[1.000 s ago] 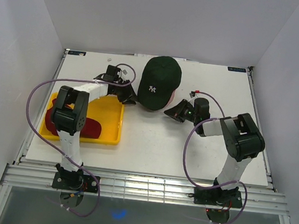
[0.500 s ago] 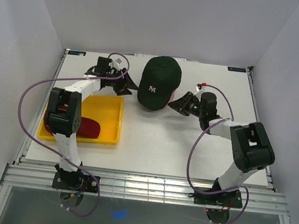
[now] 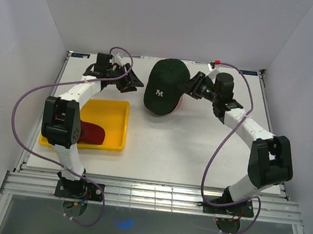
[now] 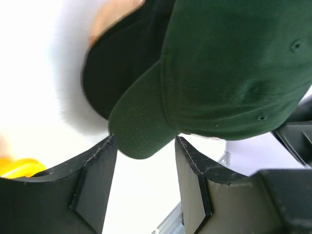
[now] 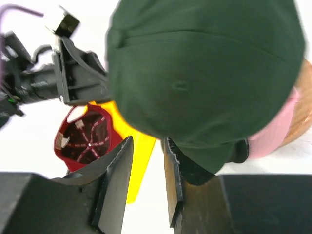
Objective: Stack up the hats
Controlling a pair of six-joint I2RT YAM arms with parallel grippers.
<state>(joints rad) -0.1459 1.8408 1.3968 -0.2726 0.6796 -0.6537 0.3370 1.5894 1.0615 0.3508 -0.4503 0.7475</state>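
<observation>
The white table (image 3: 158, 151) lies under everything. On its left side sits the yellow tray (image 3: 117, 125).

The dark green cap (image 3: 165, 87) with a white emblem on its front is toward the far edge of the table, between my two arms. It is the top of the stack. From my left wrist I see a black cap (image 4: 126, 63) directly under it, its brim sticking out below the green brim. A little of the wooden stand (image 4: 114, 14) shows beyond that. From my right wrist a strip of pink (image 5: 278, 134) shows under the green cap's rim, and I cannot tell what it is.

The red cap (image 3: 89, 133) is apart from the stack. It lies in the tray, and my right wrist view shows its inside turned toward the camera.

My left gripper (image 3: 135, 83) is just beside the stack on its left. Its jaws stand apart. The tip of the green brim sits at the mouth of the gap and is not pinched.

My right gripper (image 3: 191, 87) is close against the cap's right side. Its jaws are parted by a narrow gap. Through that gap I see the tray and the table, with nothing held between the fingers (image 5: 117, 180).
</observation>
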